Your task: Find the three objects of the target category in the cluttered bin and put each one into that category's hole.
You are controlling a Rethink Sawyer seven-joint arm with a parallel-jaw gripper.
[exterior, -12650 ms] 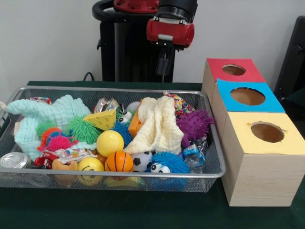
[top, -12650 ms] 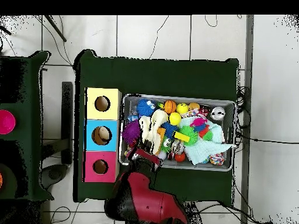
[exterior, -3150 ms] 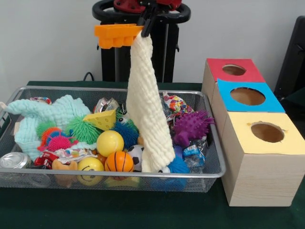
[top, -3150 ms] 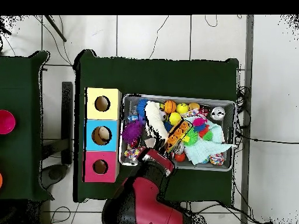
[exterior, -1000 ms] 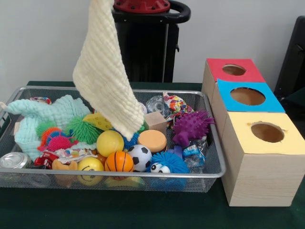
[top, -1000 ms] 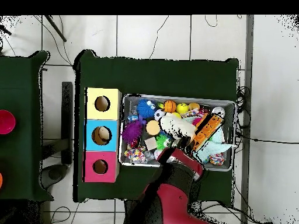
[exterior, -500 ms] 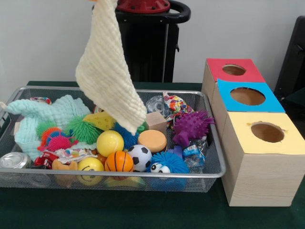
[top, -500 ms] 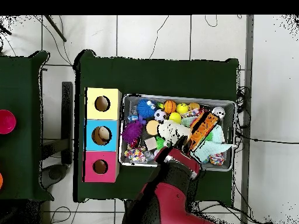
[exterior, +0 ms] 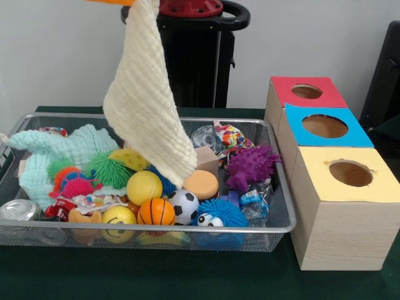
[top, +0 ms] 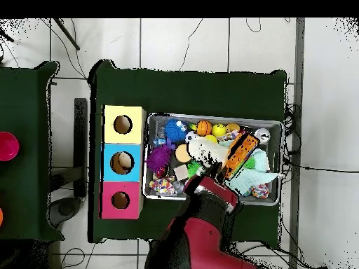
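Cream cloth (exterior: 145, 94) hangs high over bin (exterior: 278, 206); gripper closed, holding it. Advice: carry clear of clutter before lowering.

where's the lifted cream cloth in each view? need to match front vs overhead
Front view: the cream waffle-weave cloth hangs from the top edge, left of centre, its lower corner over the balls in the wire mesh bin.
Overhead view: the same cloth shows as a pale patch in the middle of the bin, just above the red arm.
Shared landmark: the yellow-topped wooden box, nearest in front, topmost of three overhead.
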